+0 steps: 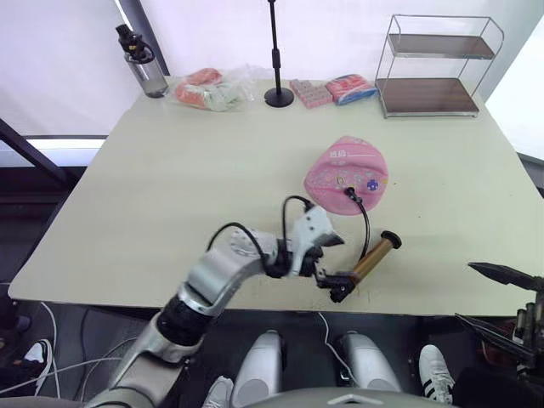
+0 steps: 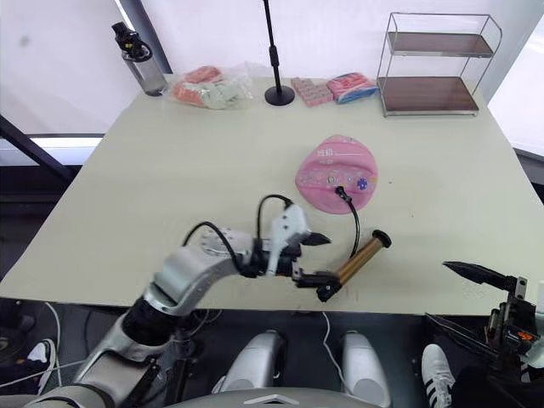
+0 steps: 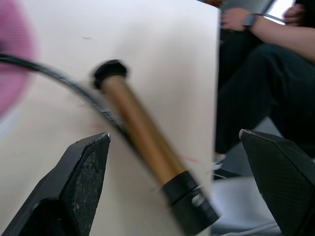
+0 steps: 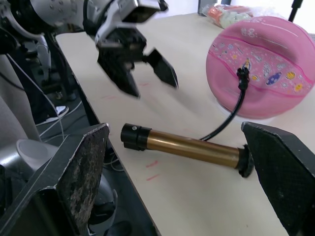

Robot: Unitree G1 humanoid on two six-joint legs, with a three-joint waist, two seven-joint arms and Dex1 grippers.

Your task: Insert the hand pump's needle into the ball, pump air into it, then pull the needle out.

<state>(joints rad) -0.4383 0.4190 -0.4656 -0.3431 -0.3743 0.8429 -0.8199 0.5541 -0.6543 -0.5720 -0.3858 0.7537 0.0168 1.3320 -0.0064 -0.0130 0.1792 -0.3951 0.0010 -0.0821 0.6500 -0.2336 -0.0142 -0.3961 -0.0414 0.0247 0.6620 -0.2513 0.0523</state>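
Observation:
The pink ball (image 1: 347, 172) lies flattened on the table's right half. The needle's black fitting (image 4: 242, 74) sits against the ball's skin; its pin is hidden. A thin black hose (image 1: 366, 223) curves from there to the hand pump (image 1: 371, 257), a bronze cylinder lying diagonally near the front edge. My left gripper (image 1: 333, 262) is open in the air by the pump's near black end, and its fingers (image 3: 83, 182) are well above the table without touching the cylinder. My right gripper (image 1: 464, 291) hangs open off the table's front right, with the pump (image 4: 192, 147) lying between its fingers (image 4: 83, 172) farther ahead.
Along the back edge stand a water bottle (image 1: 140, 59), a clear bag of soft items (image 1: 208, 89), a black pole stand (image 1: 279, 96), some packets (image 1: 331, 89) and a wire shelf (image 1: 438, 64). A seated person (image 3: 266, 73) is beyond the table's side.

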